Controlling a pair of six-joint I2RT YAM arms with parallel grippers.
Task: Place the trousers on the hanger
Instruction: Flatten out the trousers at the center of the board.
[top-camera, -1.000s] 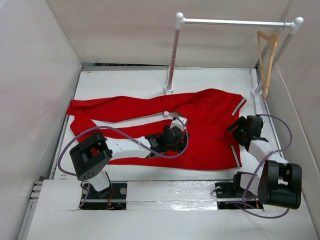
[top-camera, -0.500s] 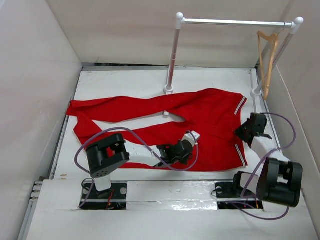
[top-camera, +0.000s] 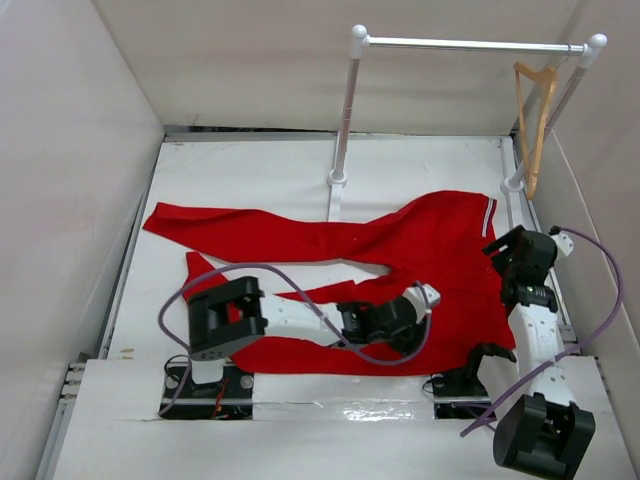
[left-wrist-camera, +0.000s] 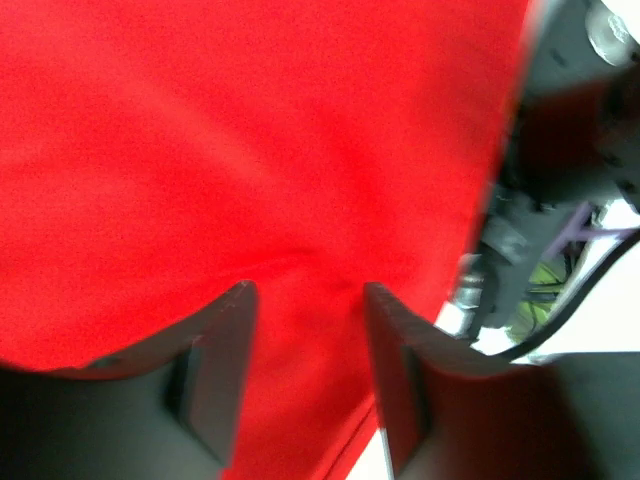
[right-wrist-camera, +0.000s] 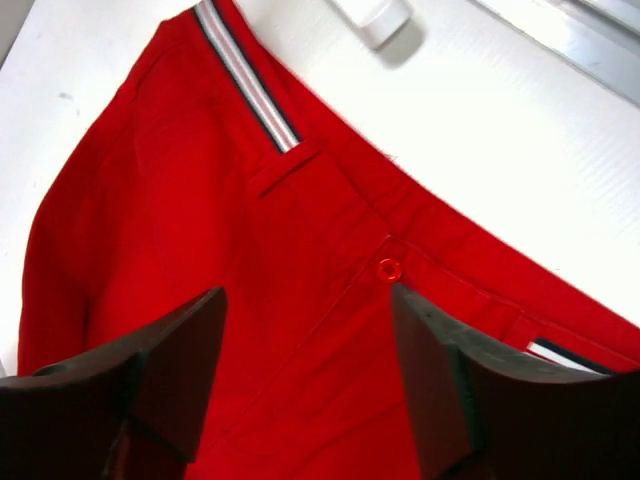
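Since the earlier frame the trousers (top-camera: 440, 235) have slid toward the right post of the clothes rail (top-camera: 470, 44); the waistband now lies just in front of that post's foot, with the legs trailing left across the worktop (top-camera: 250, 170). Left gripper (left-wrist-camera: 305, 295) and right gripper (right-wrist-camera: 305, 300) both stand released, jaws apart over red cloth, nothing pinched. The hanger (top-camera: 535, 120) hangs at the rail's right end, apart from the cloth, so I judge threading not yet begun and a fresh grasp needed.

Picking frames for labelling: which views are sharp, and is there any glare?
Left wrist view: blurred, the trousers a soft red mass. Right wrist view: sharp on the button and stripe. Top view: sharp, glare on the shiny front strip.
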